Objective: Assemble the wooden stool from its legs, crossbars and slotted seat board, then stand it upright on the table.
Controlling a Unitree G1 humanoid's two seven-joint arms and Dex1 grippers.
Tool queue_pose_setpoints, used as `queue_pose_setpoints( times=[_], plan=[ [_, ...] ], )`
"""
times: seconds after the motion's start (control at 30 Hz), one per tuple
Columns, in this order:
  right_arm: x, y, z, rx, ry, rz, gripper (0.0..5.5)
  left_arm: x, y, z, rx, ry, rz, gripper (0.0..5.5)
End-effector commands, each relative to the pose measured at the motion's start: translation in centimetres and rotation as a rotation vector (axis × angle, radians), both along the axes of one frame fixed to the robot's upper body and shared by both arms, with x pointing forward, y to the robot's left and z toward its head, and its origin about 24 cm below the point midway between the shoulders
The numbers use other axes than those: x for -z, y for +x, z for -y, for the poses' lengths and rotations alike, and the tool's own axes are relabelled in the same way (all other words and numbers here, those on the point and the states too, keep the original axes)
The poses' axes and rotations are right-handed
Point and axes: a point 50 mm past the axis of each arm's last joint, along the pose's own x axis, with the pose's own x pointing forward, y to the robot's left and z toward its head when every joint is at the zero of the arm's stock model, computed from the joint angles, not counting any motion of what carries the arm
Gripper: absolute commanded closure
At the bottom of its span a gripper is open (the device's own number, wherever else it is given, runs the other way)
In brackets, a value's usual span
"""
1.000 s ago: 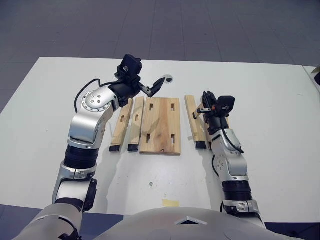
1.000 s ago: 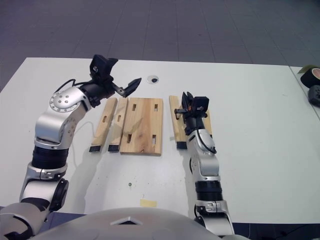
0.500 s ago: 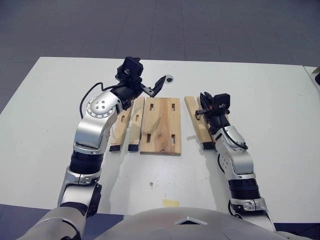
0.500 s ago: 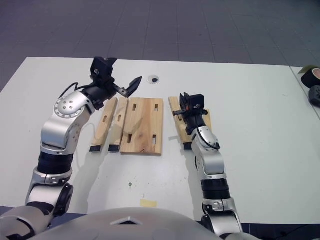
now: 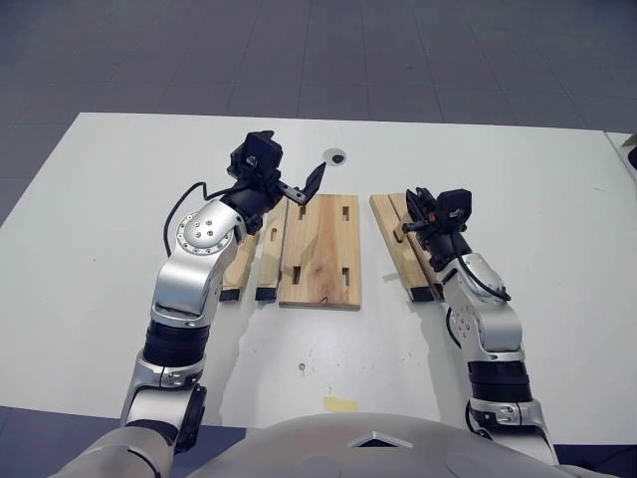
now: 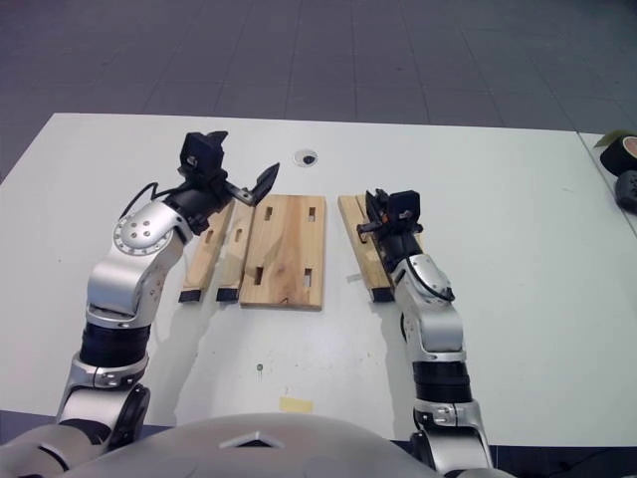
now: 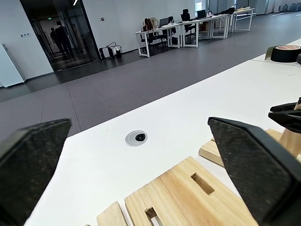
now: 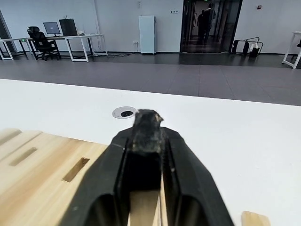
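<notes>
The right pincer point(image 5: 416, 212) is starting to open around a short crosspiece set in a leg point(image 5: 403, 254). The left pincer point(image 5: 304, 184) hangs open near the seat board point(image 5: 320, 249), ready.

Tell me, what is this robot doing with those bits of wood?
The robot is putting together a wooden stool, with a short crosspiece already set in one leg. The slotted seat board lies flat on the white table, two legs on its left, more wooden pieces on its right. The left gripper hangs open above the left legs' far ends; the right gripper is starting to open, low over the right-hand pieces.
</notes>
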Motion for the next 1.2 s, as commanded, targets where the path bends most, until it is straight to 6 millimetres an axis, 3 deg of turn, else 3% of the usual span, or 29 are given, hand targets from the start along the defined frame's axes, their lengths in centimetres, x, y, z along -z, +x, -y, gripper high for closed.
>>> queue_pose_setpoints(
  times=[0.03,0.17,0.43,0.5,0.67,0.83,1.2],
  plan=[
    [-3.1,0.9,0.4,-0.004,-0.014,0.095,3.78,-0.2,-0.1,0.1,-0.022,-0.003,0.014,0.10],
    [-5.5,1.7,0.4,-0.010,-0.049,0.156,3.22,-0.1,-0.1,0.2,-0.026,-0.010,0.014,0.10],
    [-10.0,3.0,-1.7,-0.078,-0.016,0.263,1.96,0.0,-0.1,0.5,-0.023,-0.010,0.012,0.10],
    [-9.7,3.2,-1.7,-0.082,-0.009,0.252,1.62,0.1,-0.1,0.5,-0.021,-0.008,0.010,0.10],
    [-6.1,3.1,-1.2,-0.080,0.020,0.126,0.81,0.5,-0.1,0.6,-0.016,-0.001,-0.003,0.10],
    [-4.6,3.4,-1.1,-0.082,0.027,0.091,0.12,0.7,-0.1,0.7,-0.010,-0.007,-0.011,0.10],
    [-9.3,4.1,-2.2,-0.115,0.071,0.252,0.12,0.6,0.0,0.5,-0.030,-0.009,-0.003,0.10]
  ],
)
